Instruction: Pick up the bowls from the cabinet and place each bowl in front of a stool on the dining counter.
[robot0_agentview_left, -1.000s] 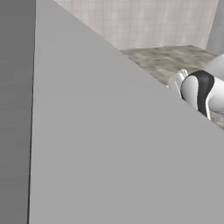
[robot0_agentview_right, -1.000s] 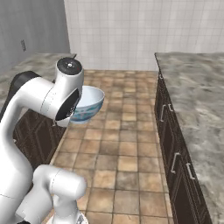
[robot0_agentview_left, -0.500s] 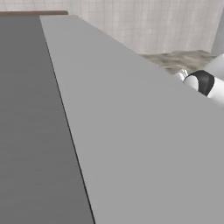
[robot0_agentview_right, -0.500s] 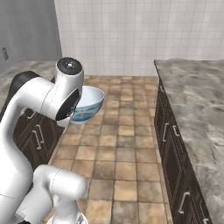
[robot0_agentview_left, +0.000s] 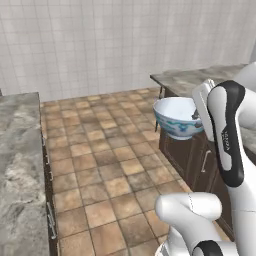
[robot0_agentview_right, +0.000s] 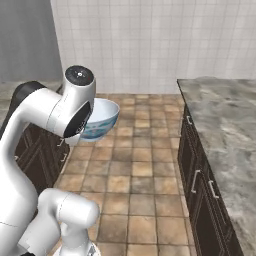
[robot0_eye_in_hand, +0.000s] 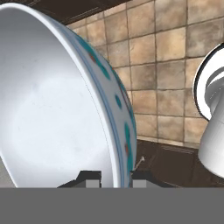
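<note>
Room: white-tiled wall (robot0_agentview_left: 100, 40) behind a floor of brown terracotta tiles (robot0_agentview_left: 105, 170); an aisle runs between two stone-topped tables.
Left table: grey-beige marbled top (robot0_agentview_left: 17, 165) over dark fronts, along the left edge of the left base view; in the right base view its dark drawer fronts (robot0_agentview_right: 42, 155) stand behind the arm.
Arm: white links with dark joints (robot0_agentview_left: 227, 135), rising at the lower right of the left base view and at the lower left of the right base view (robot0_agentview_right: 45, 115).
Bowl: white bowl with blue-green pattern (robot0_agentview_left: 176, 117), held upright in the air above the floor aisle, just beside the right table's edge in the left base view; in the right base view (robot0_agentview_right: 100, 120) it sits at the arm's wrist, part hidden by it.
Pincer: pincer (robot0_eye_in_hand: 113, 177) closed on the bowl's rim, one finger (robot0_eye_in_hand: 91, 180) inside the white bowl wall (robot0_eye_in_hand: 52, 118) and the other outside the patterned face.
Right table: marbled stone top (robot0_agentview_right: 225, 130) over dark cabinet fronts with short silver handles (robot0_agentview_right: 194, 181), well apart from the bowl in the right base view.
</note>
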